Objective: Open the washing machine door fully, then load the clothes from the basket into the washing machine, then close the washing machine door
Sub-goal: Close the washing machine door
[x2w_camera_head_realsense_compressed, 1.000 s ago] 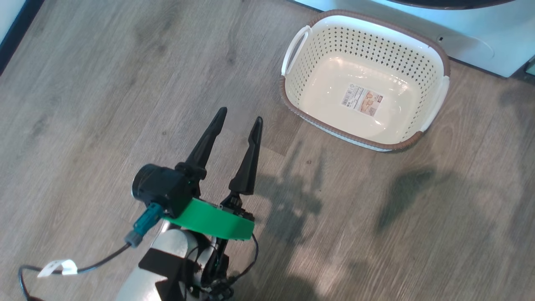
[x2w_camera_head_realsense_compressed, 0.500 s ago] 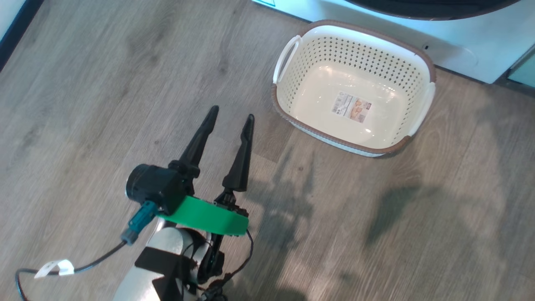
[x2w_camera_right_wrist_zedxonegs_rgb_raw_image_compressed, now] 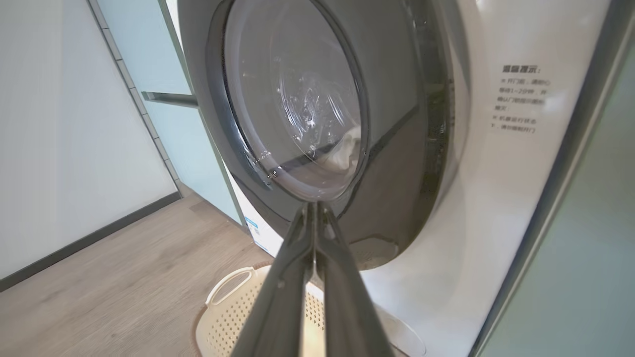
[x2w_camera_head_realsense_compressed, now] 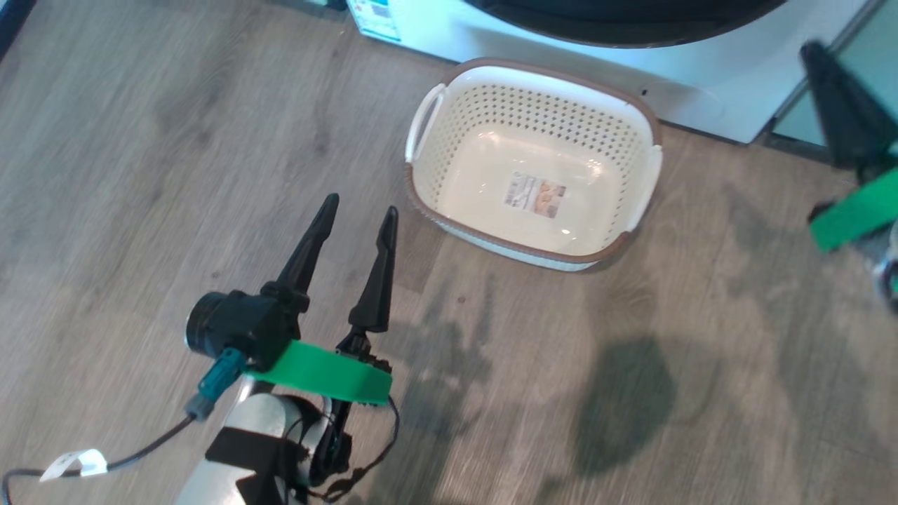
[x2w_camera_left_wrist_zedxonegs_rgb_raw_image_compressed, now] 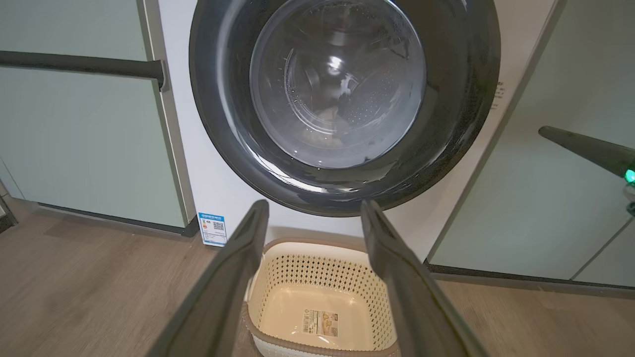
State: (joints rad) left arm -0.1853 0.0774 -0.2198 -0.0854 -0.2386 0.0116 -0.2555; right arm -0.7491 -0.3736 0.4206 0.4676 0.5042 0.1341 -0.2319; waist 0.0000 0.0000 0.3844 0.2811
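In the head view the left gripper (x2w_camera_head_realsense_compressed: 359, 205) stands at the lower left. Its pale forearm rises from the bottom edge and carries a green plastic bracket (x2w_camera_head_realsense_compressed: 323, 372). The two long dark fingers are released, spread well apart with nothing between them, and they point up and a little to the right over the grey-brown wooden floor (x2w_camera_head_realsense_compressed: 140, 140). In the left wrist view the same gripper (x2w_camera_left_wrist_zedxonegs_rgb_raw_image_compressed: 315, 204) aims at the lower rim of the washing machine door, above the small rectangular white plastic basket with perforated sides and a brown rim (x2w_camera_left_wrist_zedxonegs_rgb_raw_image_compressed: 317, 267). This basket (x2w_camera_head_realsense_compressed: 491, 105) stands on the floor, to the right of the left fingers and apart from them, just before the big white front-loading washing machine (x2w_camera_head_realsense_compressed: 701, 91), and its bare bottom shows a label sticker (x2w_camera_head_realsense_compressed: 537, 196). The large round washing machine door with the wide glossy black rim (x2w_camera_left_wrist_zedxonegs_rgb_raw_image_compressed: 461, 99) appears to lie shut against the machine front. Behind its glass a pale piece of the clothes (x2w_camera_right_wrist_zedxonegs_rgb_raw_image_compressed: 347, 148) rests in the drum. At the right edge of the head view the right gripper (x2w_camera_head_realsense_compressed: 814, 52) is held high beside the machine. Its fingers are clenched together on nothing, and in the right wrist view the gripper (x2w_camera_right_wrist_zedxonegs_rgb_raw_image_compressed: 313, 206) points at the lower part of the door glass. Against the earlier pictures the whole head view has shifted, so the camera has moved. More of the machine shows now, and the right gripper has come into the picture. The spread of the left fingers is unchanged.
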